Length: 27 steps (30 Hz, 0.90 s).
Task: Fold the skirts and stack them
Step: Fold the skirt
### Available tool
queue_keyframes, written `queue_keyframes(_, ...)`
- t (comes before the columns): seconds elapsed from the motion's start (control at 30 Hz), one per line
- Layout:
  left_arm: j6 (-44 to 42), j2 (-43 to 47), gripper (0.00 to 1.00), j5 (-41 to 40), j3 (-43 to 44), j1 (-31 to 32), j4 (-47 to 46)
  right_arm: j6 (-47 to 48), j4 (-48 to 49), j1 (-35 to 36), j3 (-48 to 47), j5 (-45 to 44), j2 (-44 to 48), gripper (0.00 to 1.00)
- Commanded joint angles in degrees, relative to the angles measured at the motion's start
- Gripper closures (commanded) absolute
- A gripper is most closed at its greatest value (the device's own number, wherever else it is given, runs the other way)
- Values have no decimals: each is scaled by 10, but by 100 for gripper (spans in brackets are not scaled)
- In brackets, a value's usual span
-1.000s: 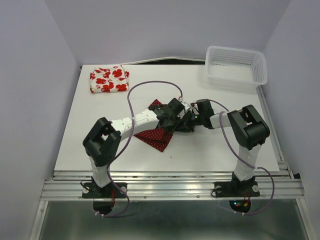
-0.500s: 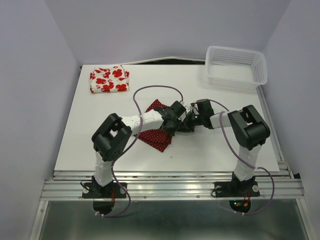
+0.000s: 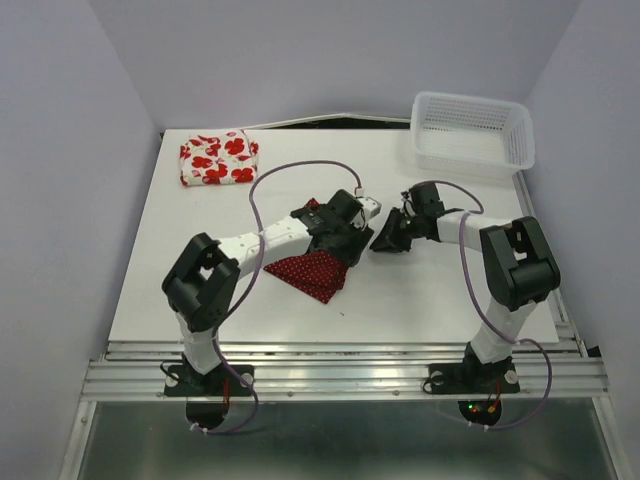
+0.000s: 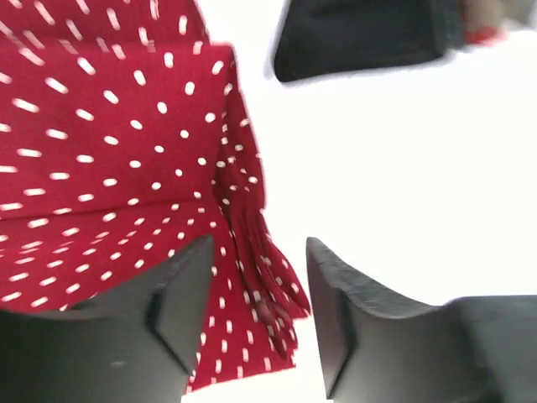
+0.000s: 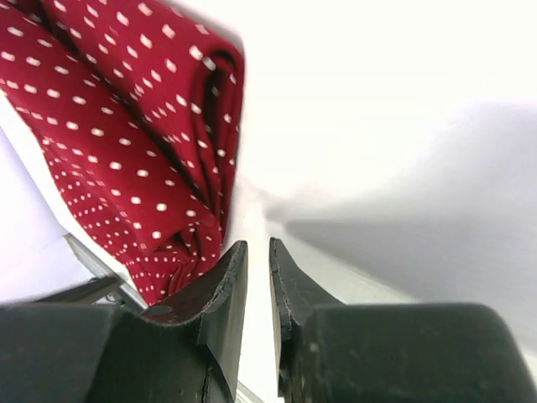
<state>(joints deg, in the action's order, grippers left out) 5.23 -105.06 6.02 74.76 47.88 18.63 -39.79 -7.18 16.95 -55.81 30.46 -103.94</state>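
The dark red skirt with tiny white dots [image 3: 312, 272] lies partly folded in the middle of the table [image 3: 200, 250]. My left gripper [image 3: 352, 240] hangs over its right edge. In the left wrist view its jaws [image 4: 260, 252] stand open, with the layered cloth edge [image 4: 252, 243] loose between them and not pinched. My right gripper [image 3: 386, 240] sits just right of the skirt, off the cloth. Its jaws [image 5: 258, 243] are closed to a thin slit with nothing in it, and the dotted cloth [image 5: 134, 126] lies ahead to the left. The white skirt with red flowers [image 3: 215, 158] rests folded at the back left.
A white plastic lattice basket [image 3: 470, 130] stands at the back right corner. The left arm's purple cable [image 3: 300, 170] loops above the table behind the dotted skirt. The right gripper's dark body [image 4: 361, 38] shows at the top of the left wrist view.
My left gripper has opened and let go of the dotted skirt's edge. The right gripper has drawn back to the right, off the cloth, and its arm has swung outward.
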Motion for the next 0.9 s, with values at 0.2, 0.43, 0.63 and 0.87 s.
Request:
queue_keyframes(0.2, -25, 234, 10, 269, -54, -143, -87, 35, 51, -9, -79, 107, 84, 58)
queue_keyframes(0.43, 24, 173, 35, 503, -168, -314, -116, -13, 146, 73, -230, 179, -29, 24)
queue_keyframes(0.63, 1, 65, 44, 560, -161, -357, -120, -82, 186, 117, -354, 221, -193, 31)
queue_keyframes(0.87, -11, -61, 53, 569, -164, -407, -115, -138, 256, 123, -406, 212, -332, 48)
